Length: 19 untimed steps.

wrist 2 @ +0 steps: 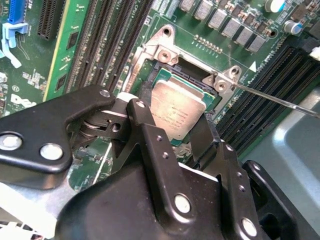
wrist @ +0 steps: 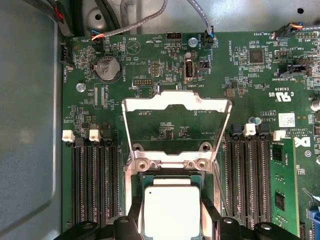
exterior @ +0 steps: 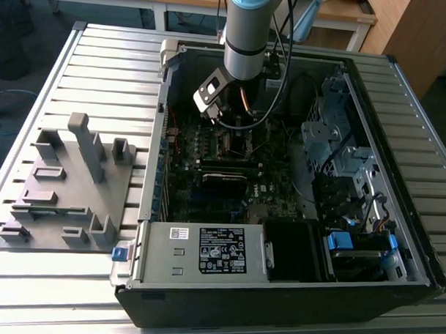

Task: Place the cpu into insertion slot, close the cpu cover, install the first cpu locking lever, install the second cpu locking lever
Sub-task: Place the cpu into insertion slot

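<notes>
The cpu [wrist: 167, 210], a square chip with a silvery lid and green edge, lies flat in the insertion slot [wrist 2: 172, 67], whose dark frame shows around it on the green board. The cpu cover [wrist: 176, 127], a thin silvery frame with a large window, stands swung open on its hinge beside the slot. A thin wire locking lever [wrist 2: 280, 100] angles away from one slot corner.

You see a green circuit board [wrist: 250, 75] dotted with tiny silver and black parts. The cpu [wrist: 167, 210] is silvery with a green edge. The cpu cover [wrist: 176, 107] is shiny silver. The memory slots [wrist: 95, 185] are black with white clips. The gripper [wrist 2: 172, 124] is black. At the exterior view's left, the tray [exterior: 68, 198] is plain grey and the table [exterior: 109, 68] is silver with long stripes. The arm [exterior: 250, 29] is grey and light blue.
</notes>
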{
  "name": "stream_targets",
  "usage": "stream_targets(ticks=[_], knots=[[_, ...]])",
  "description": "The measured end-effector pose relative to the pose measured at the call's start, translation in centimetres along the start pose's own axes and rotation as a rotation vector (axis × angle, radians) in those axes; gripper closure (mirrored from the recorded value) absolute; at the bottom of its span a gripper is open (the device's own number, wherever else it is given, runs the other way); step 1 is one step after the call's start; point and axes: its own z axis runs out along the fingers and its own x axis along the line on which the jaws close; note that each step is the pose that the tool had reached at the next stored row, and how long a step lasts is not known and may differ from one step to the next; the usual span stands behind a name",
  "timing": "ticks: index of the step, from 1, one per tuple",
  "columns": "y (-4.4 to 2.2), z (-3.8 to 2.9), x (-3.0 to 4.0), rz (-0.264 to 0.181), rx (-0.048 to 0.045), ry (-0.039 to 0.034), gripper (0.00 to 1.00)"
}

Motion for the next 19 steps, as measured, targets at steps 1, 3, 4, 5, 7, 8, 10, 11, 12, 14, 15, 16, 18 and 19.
stream_targets(ticks=[1,3,4,5,7,8,10,11,12,14,15,16,18,19], knots=[[0.0,0.01,0.01,0.0,0.0,0.0,0.46],[-0.01,0.09,0.02,0.0,0.0002,-0.0003,0.46],[-0.03,0.14,0.01,0.0,0.0005,-0.0009,0.46],[-0.03,0.19,0.01,0.0,0.0006,-0.0011,0.46],[-0.03,0.22,0.01,0.0,0.0004,-0.0008,0.46],[-0.03,0.23,0.01,0.0,0.0002,-0.0004,0.46],[-0.03,0.24,0.02,0.0,0.0002,-0.0002,0.46],[-0.03,0.25,0.02,0.0,0.0001,-0.0003,0.46],[-0.03,0.25,0.02,0.0,0.0002,-0.0003,0.46],[-0.03,0.26,0.02,0.0,0.0001,-0.0001,0.46],[-0.03,0.26,0.02,0.0,0.0001,-0.0001,0.46],[-0.03,0.26,0.02,0.0,0.0001,-0.0001,0.46],[-0.03,0.28,0.02,0.0,0.0002,-0.0004,0.46],[-0.03,0.28,0.02,0.0,0.0002,-0.0004,0.46]])
